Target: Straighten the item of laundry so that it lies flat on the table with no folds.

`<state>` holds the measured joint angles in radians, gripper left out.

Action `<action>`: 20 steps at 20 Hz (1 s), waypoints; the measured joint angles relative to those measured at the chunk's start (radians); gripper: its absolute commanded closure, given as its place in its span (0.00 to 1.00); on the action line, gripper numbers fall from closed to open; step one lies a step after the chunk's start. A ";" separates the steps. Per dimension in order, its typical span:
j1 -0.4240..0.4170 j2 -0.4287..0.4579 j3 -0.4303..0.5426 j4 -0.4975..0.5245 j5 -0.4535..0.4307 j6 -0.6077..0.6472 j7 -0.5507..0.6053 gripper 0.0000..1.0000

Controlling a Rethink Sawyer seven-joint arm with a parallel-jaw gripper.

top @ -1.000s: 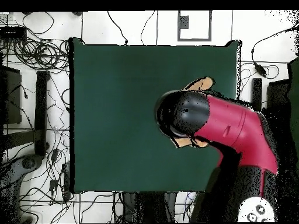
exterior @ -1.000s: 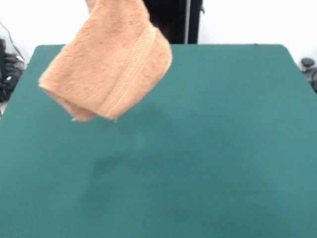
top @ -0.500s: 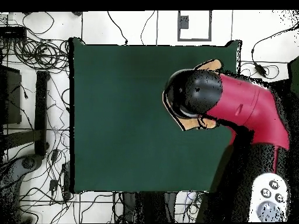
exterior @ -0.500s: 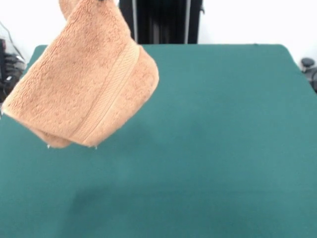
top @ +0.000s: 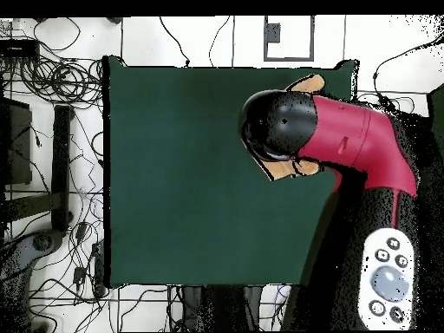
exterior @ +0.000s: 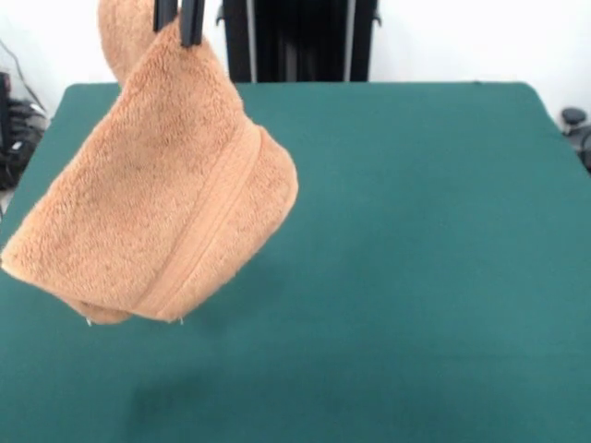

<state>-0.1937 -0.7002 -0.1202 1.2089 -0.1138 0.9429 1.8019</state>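
The item of laundry [exterior: 157, 221], an orange-tan terry towel with a woven band, hangs folded in the air over the left side of the green table [exterior: 416, 258]. My gripper [exterior: 178, 20] shows at the top edge with its two dark fingers shut on the towel's upper part. From overhead the red and black arm [top: 347, 147] covers most of the towel; only orange edges of the item of laundry [top: 308, 84] peek out near the table's far right side. The gripper itself is hidden under the arm there.
Cables and dark equipment [top: 52, 87] lie on the floor left of the table in the overhead view. A black stand [exterior: 295, 41] rises behind the table's far edge. More gear [exterior: 577, 125] sits off the right edge.
The towel has swung lower and toward the front camera, now hanging further left. The gripper's fingers have come into view at the top. Overhead, the arm shifted toward the table's top right corner.
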 measured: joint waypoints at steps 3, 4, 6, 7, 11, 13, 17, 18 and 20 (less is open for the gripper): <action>-0.002 0.009 0.009 0.000 -0.008 -0.024 0.000 1.00; -0.004 0.017 0.016 0.000 -0.010 -0.042 0.000 1.00; -0.006 0.023 0.020 0.000 -0.011 -0.056 0.000 1.00; -0.007 0.025 0.021 0.000 -0.011 -0.063 0.000 1.00; -0.011 0.034 0.024 0.008 -0.014 -0.116 0.000 1.00; -0.013 0.034 0.024 0.018 -0.013 -0.141 0.000 1.00; -0.020 0.033 0.028 0.037 -0.012 -0.164 0.000 1.00; -0.024 0.033 0.030 0.046 -0.010 -0.169 0.000 1.00; -0.033 0.029 0.038 0.072 -0.008 -0.179 0.000 1.00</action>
<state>-0.2265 -0.6711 -0.0820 1.2806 -0.1221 0.7635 1.8019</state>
